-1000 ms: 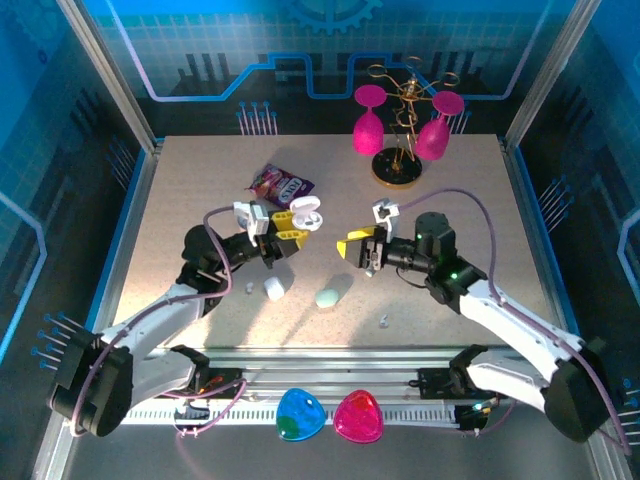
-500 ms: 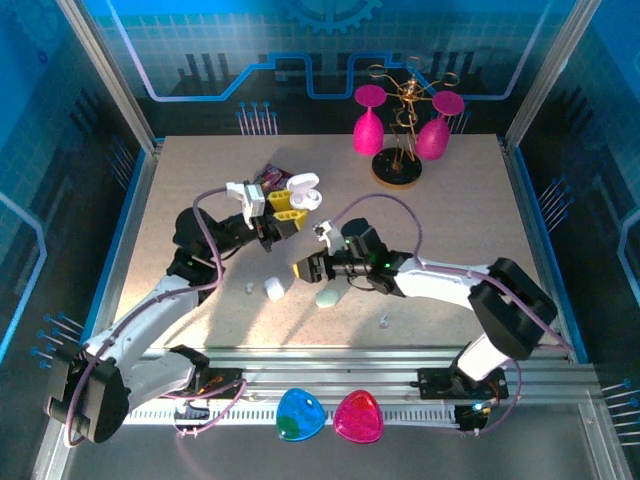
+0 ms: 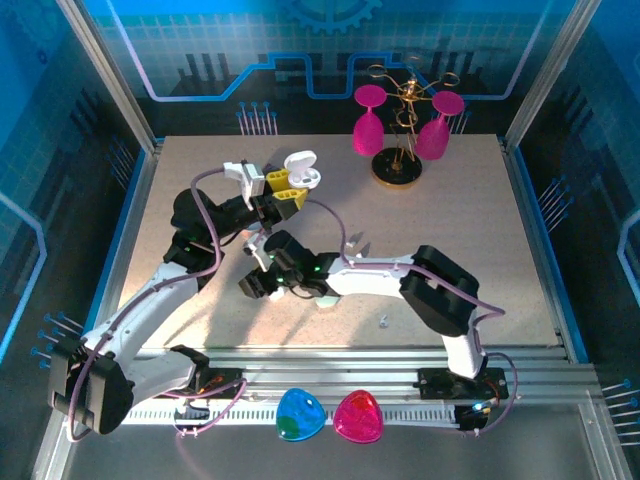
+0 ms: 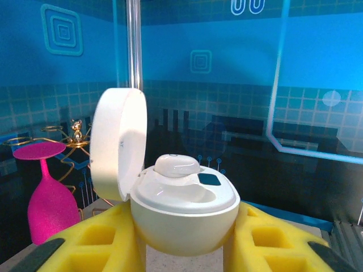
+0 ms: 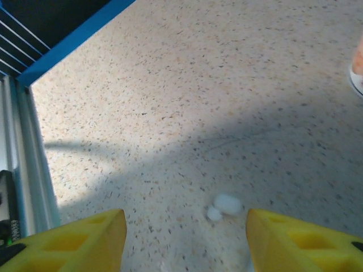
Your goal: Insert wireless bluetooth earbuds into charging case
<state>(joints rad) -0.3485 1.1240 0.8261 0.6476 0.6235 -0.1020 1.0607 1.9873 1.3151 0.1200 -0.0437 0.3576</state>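
Left tool (image 4: 184, 249) was clamped on the open case (image 4: 181, 209), one bud (image 4: 177, 164) seated inside. Right tool (image 5: 187, 243), jaws apart, hung over a loose bud (image 5: 224, 207) on the bench (image 5: 198, 85). Tiny, light, slick, so I'd pinch across its body, gently.

The right arm (image 3: 370, 275) spans the table (image 3: 480, 230) centre, blocking near-to-far passage. The wine-glass rack (image 3: 405, 140) obstructs the far side. The charging case (image 4: 181, 215), clamped aloft in the left gripper (image 4: 184, 238), obstructs the far left-centre. The right side is free. Bare tabletop surrounds the earbud (image 5: 224, 205) between the spread jaws of the right gripper (image 5: 184, 226).
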